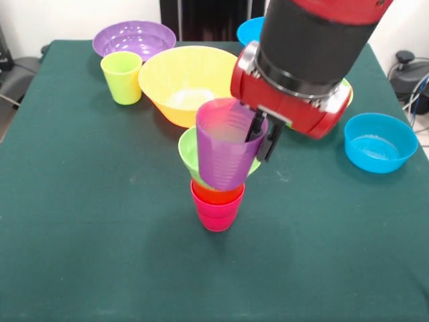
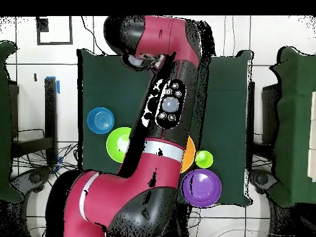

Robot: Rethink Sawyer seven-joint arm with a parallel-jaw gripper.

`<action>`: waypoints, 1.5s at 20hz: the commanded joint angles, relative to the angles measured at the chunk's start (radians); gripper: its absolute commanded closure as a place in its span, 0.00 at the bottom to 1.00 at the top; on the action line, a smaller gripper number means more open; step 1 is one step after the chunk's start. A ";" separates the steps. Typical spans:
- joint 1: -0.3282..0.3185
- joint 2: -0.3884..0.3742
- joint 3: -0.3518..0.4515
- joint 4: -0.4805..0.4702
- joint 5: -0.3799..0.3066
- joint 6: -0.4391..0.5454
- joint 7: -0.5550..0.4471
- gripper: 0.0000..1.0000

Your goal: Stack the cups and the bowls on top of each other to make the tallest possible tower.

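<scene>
Nearest the camera in the front view, the tower (image 1: 217, 194) stands on the green table (image 1: 80, 255): a red-pink cup (image 1: 216, 213) lowest, an orange cup (image 1: 217, 194) nested in it with only its rim band showing, and on top of these the small lime green bowl (image 1: 188, 151), whose seat on the stack is hidden. Directly above is the purple cup (image 1: 226, 142), mouth up and tilted, its top leaning toward the robot and its base seen against the green bowl; whether they touch cannot be told. The gripper (image 1: 262, 134) pinches the purple cup's rim on the side toward the arm, one dark finger (image 1: 271, 143) outside the wall and the other seemingly inside. The coming move turns on this: the cup's long axis leans off vertical while the stack's axis is upright, so the base should probably be brought plumb over the green bowl before release, or the stack could be nudged sideways. Farther back lie the large orange-yellow bowl (image 1: 182, 82), a lime green cup (image 1: 122, 77) to its left, a blue bowl (image 1: 379, 141) at the right, then the purple bowl (image 1: 134, 39) and a second blue bowl (image 1: 250, 30) at the far edge. Overhead, the arm (image 2: 166, 117) covers the tower.
</scene>
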 commanded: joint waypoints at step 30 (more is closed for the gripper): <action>-0.010 0.009 0.086 0.129 -0.004 0.044 0.123 1.00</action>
